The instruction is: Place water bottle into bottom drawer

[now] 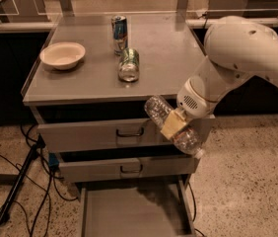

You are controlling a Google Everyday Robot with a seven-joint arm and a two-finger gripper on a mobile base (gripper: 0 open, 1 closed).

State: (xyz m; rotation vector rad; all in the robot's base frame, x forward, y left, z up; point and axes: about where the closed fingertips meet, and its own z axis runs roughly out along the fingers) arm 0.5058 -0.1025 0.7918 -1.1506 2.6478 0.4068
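The water bottle is a clear crinkled plastic bottle, held tilted with its cap end low to the right, in front of the top drawer. My gripper is shut on the bottle around its middle, at the end of the white arm coming in from the right. The bottom drawer is pulled open below, its plain grey floor showing, straight under the bottle and some way down.
On the cabinet top stand a white bowl, an upright blue-and-silver can and a green-and-silver can lying on its side. Two upper drawers are shut. Cables and a stand leg lie on the floor at left.
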